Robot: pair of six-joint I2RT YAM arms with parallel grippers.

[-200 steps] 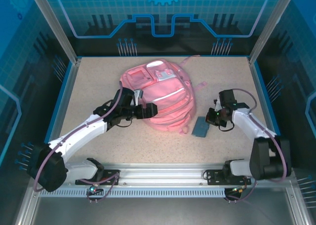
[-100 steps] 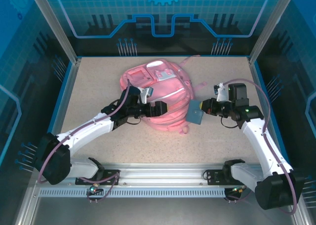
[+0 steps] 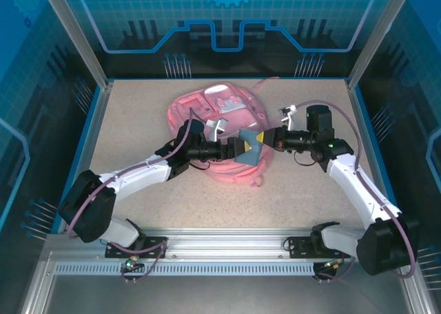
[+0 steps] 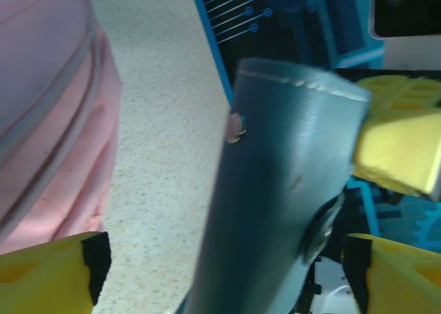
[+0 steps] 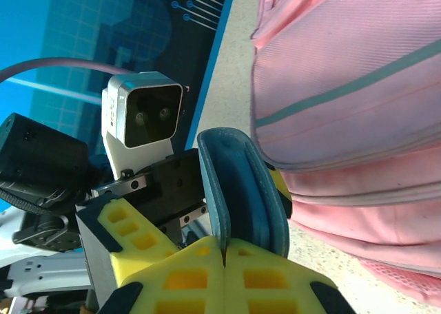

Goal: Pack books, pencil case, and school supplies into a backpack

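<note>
The pencil case (image 3: 249,147) is in the air above the near right part of the backpack (image 3: 189,111), between the two arms. It is a light blue soft pouch, and it touches neither the fabric nor the table (image 3: 131,121).

The right gripper (image 3: 267,139) has it by one end. In the right wrist view its yellow jaws are pressed fully together on the edge of the pouch, so the hold is thin and close to the rim.

The left gripper (image 3: 238,149) comes from the other side. Its jaws are wide apart, and in the left wrist view its yellow fingers (image 4: 48,276) stand on each side of the pouch with a gap to it, so it holds nothing yet.

I judge the step in hand as a handover from right to left. To do it well, the left jaws should close on the body of the pouch, well in from the edge, because soft material bends and slips out of a shallow grip. The right jaws should let go only after the left hold is firm. Both arms should stay quiet during the change, otherwise the pouch twists. I cannot tell from these views where the opening of the backpack is, so the way in must be checked first.
</note>
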